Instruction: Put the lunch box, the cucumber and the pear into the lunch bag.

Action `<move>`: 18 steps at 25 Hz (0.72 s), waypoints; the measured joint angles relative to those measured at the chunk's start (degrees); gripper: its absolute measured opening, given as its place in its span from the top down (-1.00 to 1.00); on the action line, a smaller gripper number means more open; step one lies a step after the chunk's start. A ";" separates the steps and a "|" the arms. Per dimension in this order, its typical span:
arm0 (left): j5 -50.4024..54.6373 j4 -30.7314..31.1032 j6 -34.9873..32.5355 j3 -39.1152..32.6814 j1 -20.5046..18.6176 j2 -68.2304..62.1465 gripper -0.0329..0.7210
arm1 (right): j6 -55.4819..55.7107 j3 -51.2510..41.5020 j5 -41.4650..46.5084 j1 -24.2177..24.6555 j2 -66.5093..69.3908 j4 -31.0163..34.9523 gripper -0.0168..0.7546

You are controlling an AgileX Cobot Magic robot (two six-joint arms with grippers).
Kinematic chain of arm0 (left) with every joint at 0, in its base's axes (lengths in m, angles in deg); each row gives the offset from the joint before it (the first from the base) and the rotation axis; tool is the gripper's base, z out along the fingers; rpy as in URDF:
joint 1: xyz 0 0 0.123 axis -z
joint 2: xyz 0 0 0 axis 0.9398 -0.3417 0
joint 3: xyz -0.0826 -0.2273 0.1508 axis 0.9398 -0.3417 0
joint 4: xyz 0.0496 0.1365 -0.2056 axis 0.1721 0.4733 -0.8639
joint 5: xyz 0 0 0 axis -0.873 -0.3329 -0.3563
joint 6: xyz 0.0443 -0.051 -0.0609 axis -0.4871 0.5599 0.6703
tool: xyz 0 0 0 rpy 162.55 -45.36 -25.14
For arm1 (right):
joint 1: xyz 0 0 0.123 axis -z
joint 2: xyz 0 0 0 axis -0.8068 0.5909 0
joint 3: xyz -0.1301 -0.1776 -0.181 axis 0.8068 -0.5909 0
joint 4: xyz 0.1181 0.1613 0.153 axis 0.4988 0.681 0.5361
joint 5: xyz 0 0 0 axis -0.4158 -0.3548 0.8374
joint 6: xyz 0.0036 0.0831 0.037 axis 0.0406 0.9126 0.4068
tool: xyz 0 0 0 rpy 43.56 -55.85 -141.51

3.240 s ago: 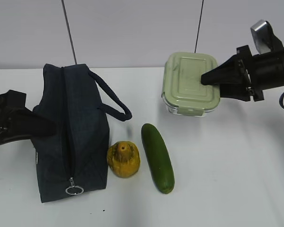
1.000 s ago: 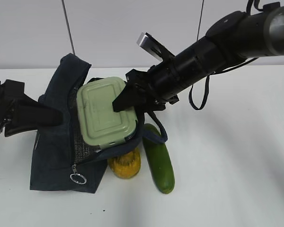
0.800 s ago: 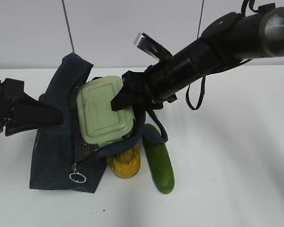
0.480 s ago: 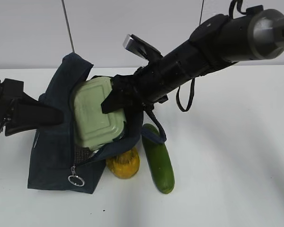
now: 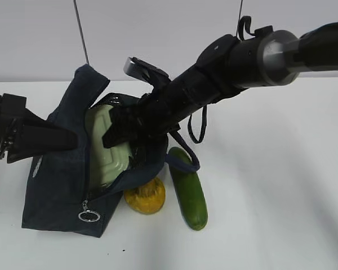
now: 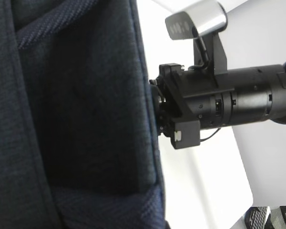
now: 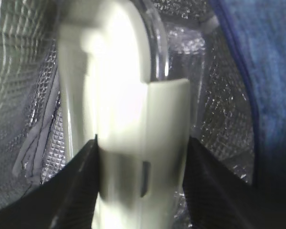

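Lunch bag [image 5: 62, 174]: dark navy fabric, left of centre, slumped, mouth gaping to the right, quilted silver lining visible in the right wrist view. Soft and floppy by the look of it; the walls likely fold unless the rim is held. Left gripper [image 5: 56, 139] sits at the bag's left wall; whether it pinches the fabric cannot be told, its fingers being hidden in the left wrist view.

Lunch box [image 5: 104, 152]: clear tub, pale sage lid, tipped on edge and mostly inside the bag mouth. Rigid, smooth plastic, probably the heaviest item; best held across the lid and base as now. Right gripper [image 5: 117, 130] is closed on it, fingers flanking the lid end.

Cucumber [image 5: 188, 188]: dark green, slightly curved, on the table right of the bag. Firm, slick; take at mid-length.

Pear [image 5: 145, 197]: lumpy yellow-orange, partly under the bag's edge, beside the cucumber. Bruisable; grip across the belly.
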 joint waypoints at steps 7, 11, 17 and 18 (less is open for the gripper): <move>0.23 -0.12 -0.12 0.00 0.00 0.00 0.96 | 0.12 2.13 0.91 0.00 0.05 -0.05 -0.34; 0.09 -0.13 -0.12 0.00 0.00 0.00 0.96 | 0.12 3.43 2.51 0.00 0.05 -0.49 -0.40; -0.16 -0.13 -0.14 0.00 0.00 0.00 0.96 | 1.64 9.87 8.35 1.07 -0.65 -8.28 -0.41; -0.16 -0.07 -0.14 0.00 0.00 0.00 0.96 | 2.88 10.95 9.25 1.07 -1.18 -11.16 -0.40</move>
